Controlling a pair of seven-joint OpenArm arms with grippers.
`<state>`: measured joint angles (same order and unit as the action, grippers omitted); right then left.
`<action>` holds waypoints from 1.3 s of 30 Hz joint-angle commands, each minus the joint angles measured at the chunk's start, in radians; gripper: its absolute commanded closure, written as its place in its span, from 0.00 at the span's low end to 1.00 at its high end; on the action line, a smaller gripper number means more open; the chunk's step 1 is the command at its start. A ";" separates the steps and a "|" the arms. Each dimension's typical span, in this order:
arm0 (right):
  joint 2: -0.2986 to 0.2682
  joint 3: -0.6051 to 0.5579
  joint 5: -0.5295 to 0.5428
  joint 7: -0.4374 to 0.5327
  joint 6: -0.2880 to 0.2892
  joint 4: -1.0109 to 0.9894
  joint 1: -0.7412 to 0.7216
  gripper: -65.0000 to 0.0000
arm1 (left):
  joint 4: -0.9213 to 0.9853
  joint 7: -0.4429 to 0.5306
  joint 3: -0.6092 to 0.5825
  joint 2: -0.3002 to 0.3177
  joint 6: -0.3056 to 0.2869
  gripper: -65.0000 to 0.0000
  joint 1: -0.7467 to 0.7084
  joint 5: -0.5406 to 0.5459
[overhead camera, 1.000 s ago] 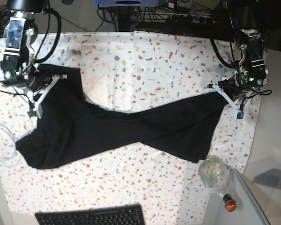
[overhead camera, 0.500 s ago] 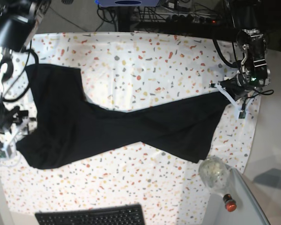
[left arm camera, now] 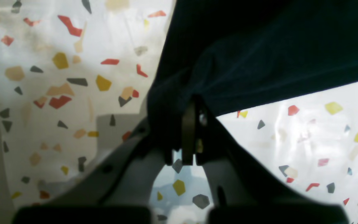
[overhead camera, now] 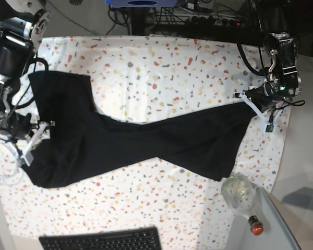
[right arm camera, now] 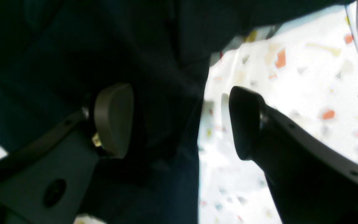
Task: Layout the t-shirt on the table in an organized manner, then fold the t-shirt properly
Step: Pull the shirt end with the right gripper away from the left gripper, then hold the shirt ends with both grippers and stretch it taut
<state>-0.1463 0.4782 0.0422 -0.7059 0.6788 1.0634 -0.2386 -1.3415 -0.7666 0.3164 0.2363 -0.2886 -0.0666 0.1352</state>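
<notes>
T-shirt (overhead camera: 130, 140) lies spread across the table (overhead camera: 161, 62), black cloth running diagonally from the base view's left edge to its right side, pinched narrower at mid-span; no label mark or neckline can be made out. Left gripper (left arm camera: 190, 137): jaws pressed together w/ a fold of shirt edge between them; in base view it sits at the cloth's right end, fingertips hidden under the wrist housing. Right gripper (right arm camera: 179, 121): jaws wide apart, holding nothing; one pad (right arm camera: 113, 119) over dark fabric, other finger (right arm camera: 244, 124) over bare table, shirt edge running between them. Right wrist view is blurred, so pad-to-cloth contact can't be judged. In base view the right gripper (overhead camera: 34, 140) is at the shirt's left edge. Keyboard (overhead camera: 101, 240) cut off by bottom frame; clear bottle (overhead camera: 240, 195) near bottom right; white cable (overhead camera: 2, 166) partly off frame at left.
</notes>
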 commanded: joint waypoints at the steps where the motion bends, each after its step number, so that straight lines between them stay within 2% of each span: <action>1: -0.011 0.001 0.008 0.027 0.008 -0.027 -0.031 0.30 | -0.016 0.017 0.003 0.015 0.004 1.00 0.011 0.004; 4: -0.022 0.001 0.008 0.058 0.009 -0.116 -0.048 0.30 | -0.014 0.017 0.003 0.015 0.004 1.00 0.011 0.004; 8: -0.020 -0.005 0.008 0.061 0.012 -0.124 -0.048 0.31 | -0.014 0.017 0.003 0.015 0.004 1.00 0.011 0.004; 9: -0.020 -0.005 0.008 0.061 0.012 -0.125 -0.048 0.34 | -0.014 0.017 0.003 0.015 0.004 1.00 0.011 0.004; 11: -0.020 -0.003 0.008 0.061 0.012 -0.122 -0.048 0.51 | -0.014 0.017 0.003 0.015 0.004 1.00 0.011 0.004; 14: -0.020 0.000 0.008 0.058 0.019 -0.122 -0.048 0.92 | -0.014 0.017 0.002 0.015 0.004 1.00 0.011 0.004; 15: -0.020 0.000 0.008 0.052 0.019 -0.121 -0.046 1.00 | -0.014 0.017 0.002 0.013 0.004 1.00 0.011 0.004; 19: -0.025 0.029 0.008 -0.053 0.019 -0.019 -0.017 1.00 | -0.029 0.016 -0.001 0.013 0.004 1.00 0.011 0.004; 25: -0.006 0.126 0.008 -0.248 0.019 0.381 0.118 1.00 | -0.169 0.006 -0.009 0.007 0.004 1.00 -0.006 0.010; 29: -0.005 0.115 0.008 -0.364 0.019 0.585 0.175 1.00 | -0.218 0.006 -0.082 -0.007 0.004 1.00 0.034 0.004; 32: -0.005 0.070 0.008 -0.350 0.019 0.518 0.163 1.00 | -0.189 0.006 -0.130 -0.012 0.004 1.00 0.064 0.004; 37: -0.005 0.066 0.006 -0.329 0.019 0.271 0.117 1.00 | -0.135 0.008 -0.132 -0.033 0.004 1.00 0.069 0.004; 39: -0.003 0.066 0.006 -0.283 0.019 0.226 0.120 1.00 | -0.118 0.009 -0.132 -0.028 0.004 1.00 0.067 0.004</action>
<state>-0.1345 0.5411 0.0380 -1.0004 0.6968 1.2732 -0.0990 -1.4414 -0.7811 0.1802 0.1955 -0.2886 -0.0196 0.1322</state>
